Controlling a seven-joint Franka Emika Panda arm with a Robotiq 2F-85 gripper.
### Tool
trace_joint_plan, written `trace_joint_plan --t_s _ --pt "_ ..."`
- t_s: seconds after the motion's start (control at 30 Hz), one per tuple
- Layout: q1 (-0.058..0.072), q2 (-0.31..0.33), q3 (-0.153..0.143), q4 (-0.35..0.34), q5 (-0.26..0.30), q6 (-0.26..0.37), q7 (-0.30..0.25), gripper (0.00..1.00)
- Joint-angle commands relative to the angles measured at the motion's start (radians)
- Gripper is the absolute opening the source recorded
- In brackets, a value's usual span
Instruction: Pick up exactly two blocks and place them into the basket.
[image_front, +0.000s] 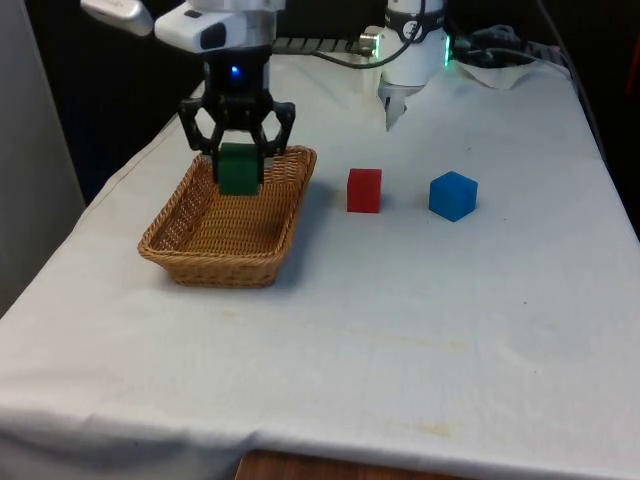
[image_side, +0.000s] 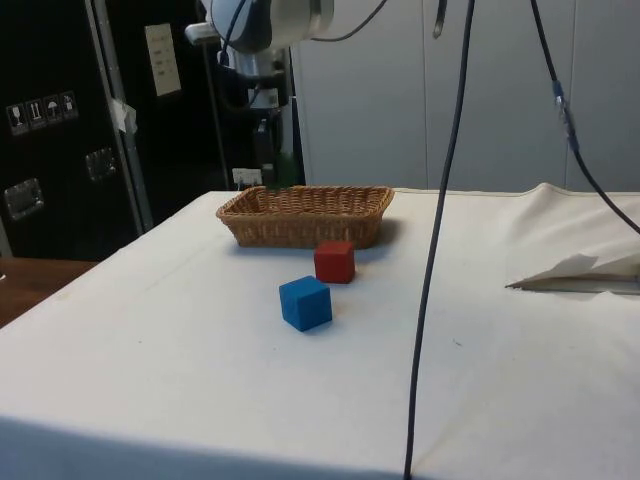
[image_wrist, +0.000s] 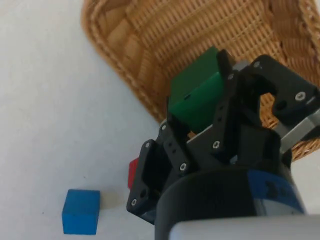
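Observation:
My gripper (image_front: 238, 160) is shut on a green block (image_front: 239, 168), which hangs over the far end of the wicker basket (image_front: 190, 252). In the wrist view the green block (image_wrist: 194, 95) sits between the black fingers (image_wrist: 225, 85) above the basket's woven floor (image_wrist: 210, 30). A red block (image_front: 364, 190) rests on the cloth just to the front view's right of the basket, and a blue block (image_front: 453, 195) lies further right. From the side, the red block (image_side: 334, 261) and blue block (image_side: 305, 303) lie in front of the basket (image_side: 305, 216).
Cables and crumpled white cloth (image_front: 500, 60) lie at the table's far end near the robot base (image_front: 414, 50). A black cable (image_side: 435, 240) hangs down across the side view.

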Motion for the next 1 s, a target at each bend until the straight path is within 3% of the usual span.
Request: trace_joint_plan --t_s 0.0,0.23,0.27,0.4,0.5,0.53,0.57,0.67,0.83,0.87,0.9,0.97 --pt "-0.015 0.012 0.003 0.010 0.012 0.004 -0.018 0.01" --pt "-0.015 0.067 -0.016 0.007 0.058 0.033 -0.060 0.01" --pt "-0.010 0.066 -0.021 0.010 0.054 0.019 -0.053 0.01" --pt "-0.011 0.093 -0.013 -0.001 0.070 0.054 -0.065 0.01" --pt "-0.013 0.103 -0.006 -0.004 0.084 0.062 -0.069 0.01" --pt "-0.008 0.104 -0.015 -0.001 0.076 0.048 -0.061 0.01" --pt "-0.014 0.104 -0.006 -0.005 0.089 0.062 -0.072 0.01" --pt "-0.013 0.107 -0.008 -0.006 0.111 0.057 -0.087 0.03" --pt "-0.007 0.112 -0.016 -0.005 0.120 0.050 -0.091 0.46" --pt "-0.011 0.108 -0.011 -0.008 0.129 0.054 -0.101 0.46" --pt "-0.011 0.108 -0.011 -0.009 0.132 0.053 -0.103 0.65" --pt "-0.011 0.108 -0.012 -0.009 0.135 0.053 -0.105 0.85"
